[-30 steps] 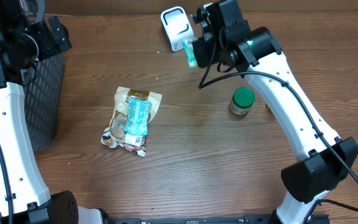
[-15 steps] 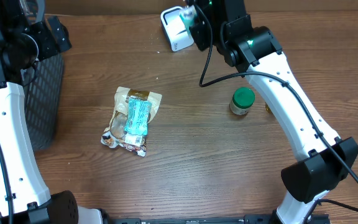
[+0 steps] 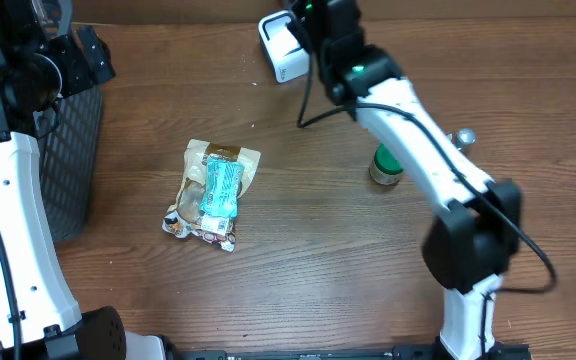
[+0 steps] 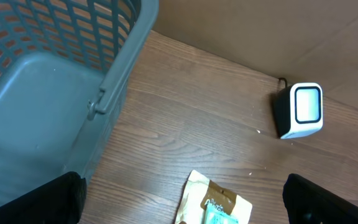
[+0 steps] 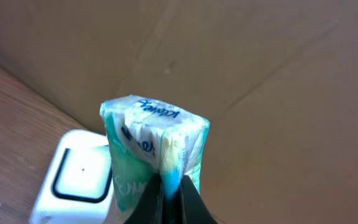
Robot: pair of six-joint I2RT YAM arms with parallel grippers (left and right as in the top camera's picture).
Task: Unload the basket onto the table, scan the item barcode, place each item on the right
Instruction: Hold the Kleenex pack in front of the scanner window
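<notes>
My right gripper point(image 5: 171, 194) is shut on a green and white tissue pack point(image 5: 151, 146), pinching its lower seam and holding it upright. The pack hangs just beside the window of the white barcode scanner point(image 5: 73, 183), in front of the cardboard wall. From overhead, the right wrist point(image 3: 326, 25) sits right next to the scanner point(image 3: 280, 45) and hides the pack. My left gripper point(image 4: 185, 208) stands wide open with nothing between its fingers, high above the table beside the basket.
A grey mesh basket point(image 3: 76, 150) stands at the left edge. A snack bag with a teal pack on it point(image 3: 213, 190) lies mid-table. A green-lidded jar point(image 3: 386, 165) stands partly under the right forearm. The cardboard wall runs along the back.
The right arm has swung left and turned, carrying the tissue pack from the right of the scanner to close beside it. The left arm has not moved.
</notes>
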